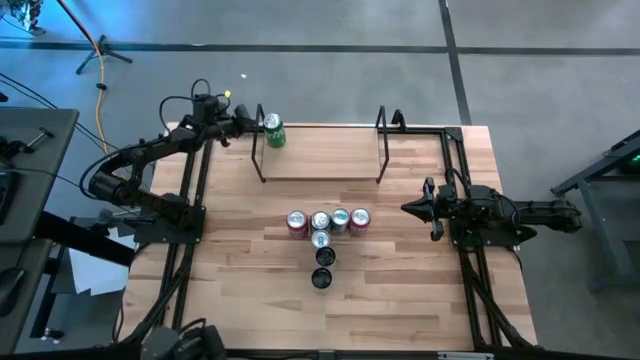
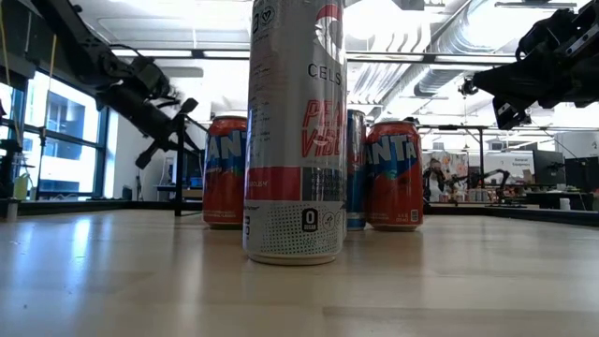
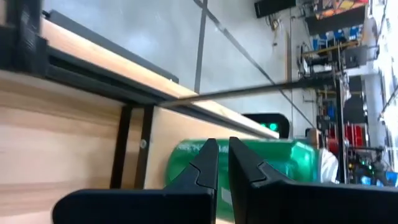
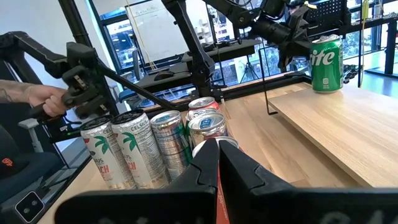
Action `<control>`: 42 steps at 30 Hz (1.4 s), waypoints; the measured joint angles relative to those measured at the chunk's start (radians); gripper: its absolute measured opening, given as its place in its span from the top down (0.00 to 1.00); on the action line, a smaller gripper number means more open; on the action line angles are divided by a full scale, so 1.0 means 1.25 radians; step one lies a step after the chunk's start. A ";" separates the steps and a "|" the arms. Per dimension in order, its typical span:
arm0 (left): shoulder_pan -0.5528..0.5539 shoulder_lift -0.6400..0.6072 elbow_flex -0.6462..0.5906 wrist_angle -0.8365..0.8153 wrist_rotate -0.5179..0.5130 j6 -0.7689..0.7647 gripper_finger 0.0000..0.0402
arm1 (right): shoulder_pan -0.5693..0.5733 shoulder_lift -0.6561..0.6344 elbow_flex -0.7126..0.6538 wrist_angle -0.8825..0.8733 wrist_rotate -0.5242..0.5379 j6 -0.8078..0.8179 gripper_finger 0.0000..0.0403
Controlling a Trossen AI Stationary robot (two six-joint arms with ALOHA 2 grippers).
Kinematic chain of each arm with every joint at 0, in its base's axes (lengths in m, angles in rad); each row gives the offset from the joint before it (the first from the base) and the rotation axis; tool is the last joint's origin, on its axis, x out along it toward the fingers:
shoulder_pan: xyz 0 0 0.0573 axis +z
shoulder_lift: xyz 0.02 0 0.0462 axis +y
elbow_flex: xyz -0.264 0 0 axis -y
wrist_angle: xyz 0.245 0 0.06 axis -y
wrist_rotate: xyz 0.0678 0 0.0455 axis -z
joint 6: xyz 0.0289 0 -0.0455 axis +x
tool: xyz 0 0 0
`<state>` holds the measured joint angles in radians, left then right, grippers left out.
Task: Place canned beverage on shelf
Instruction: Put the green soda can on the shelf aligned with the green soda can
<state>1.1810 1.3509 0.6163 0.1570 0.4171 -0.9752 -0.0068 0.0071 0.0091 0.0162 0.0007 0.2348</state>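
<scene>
A green canned beverage (image 1: pixel 273 131) (image 4: pixel 326 62) stands upright on its base at the far left corner of the shelf (image 1: pixel 320 155), a pale-wood board between two black wire uprights. My left gripper (image 1: pixel 252 125) (image 3: pixel 222 146) is shut, just to the left of that can (image 3: pixel 280 158). At the table's right side my right gripper (image 1: pixel 410 208) (image 4: pixel 217 146) is shut and level. It points toward a cluster of several cans (image 1: pixel 325 222) in the middle of the table. My left gripper's shut fingertips (image 3: pixel 208 152) come at the green can's side from the table's left, slanting slightly downward. The can stands upright on the shelf. I cannot tell whether the fingertips touch it.
Several cans stand in a row mid-table, with three more (image 1: pixel 322 270) nearer the front edge; a tall silver one (image 2: pixel 295 131) and orange-red ones (image 2: pixel 393 173) fill the low view. Black frame rails (image 1: pixel 190 200) run along both table sides. A person's hand (image 4: pixel 46 99) shows beyond the table.
</scene>
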 joint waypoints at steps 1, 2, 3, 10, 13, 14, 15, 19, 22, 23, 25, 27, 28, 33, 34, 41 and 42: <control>0.008 -0.005 0.000 0.000 0.000 0.000 1.00 | 0.000 0.000 0.000 0.000 0.000 0.000 1.00; 0.014 -0.012 0.000 0.001 0.000 0.000 1.00 | 0.000 0.000 0.000 0.000 0.000 0.000 1.00; 0.017 -0.020 0.000 0.003 -0.001 0.000 1.00 | 0.000 0.000 0.000 0.000 0.000 0.000 1.00; 0.019 -0.127 0.000 0.005 -0.122 0.064 1.00 | 0.000 0.000 0.000 0.000 0.000 0.000 1.00; 0.018 -0.186 0.000 0.005 -0.157 0.085 1.00 | 0.000 0.000 0.000 0.000 0.000 0.000 1.00; 0.018 -0.207 0.000 0.005 -0.163 0.097 1.00 | 0.000 0.000 0.000 0.000 0.000 0.000 1.00; 0.016 -0.228 0.000 0.005 -0.166 0.111 1.00 | 0.000 0.000 0.000 0.000 0.000 0.000 1.00; -0.007 -0.320 0.000 0.004 -0.188 0.181 1.00 | 0.000 0.000 0.000 0.000 0.000 0.000 1.00; -0.036 -0.387 0.001 0.005 -0.196 0.216 1.00 | 0.000 0.000 0.000 0.000 0.000 0.000 1.00; -0.050 -0.408 0.001 0.004 -0.195 0.228 1.00 | 0.000 0.000 0.000 0.000 0.000 0.000 1.00; -0.085 -0.445 0.001 0.005 -0.182 0.257 1.00 | 0.000 0.000 0.000 0.000 0.000 0.000 1.00; -0.129 -0.478 0.001 0.005 -0.176 0.278 1.00 | 0.000 0.000 0.000 0.000 0.000 0.000 1.00; -0.153 -0.489 0.001 0.005 -0.177 0.285 1.00 | 0.000 0.000 0.000 0.000 0.000 0.000 1.00; -0.297 -0.504 0.001 0.019 -0.233 0.300 1.00 | 0.000 0.000 0.000 0.000 0.000 0.000 1.00; -0.326 -0.502 0.001 0.024 -0.248 0.312 1.00 | 0.000 0.000 0.000 0.000 0.000 0.000 1.00; -0.513 -0.466 0.036 0.018 -0.321 0.430 1.00 | 0.000 0.000 0.000 0.000 0.000 0.000 1.00; -0.533 -0.462 0.042 0.017 -0.321 0.447 1.00 | 0.000 0.000 0.000 0.000 0.000 0.000 1.00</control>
<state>0.5152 0.7736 0.6689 0.1783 0.0163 -0.4171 -0.0067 0.0071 0.0090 0.0162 0.0006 0.2348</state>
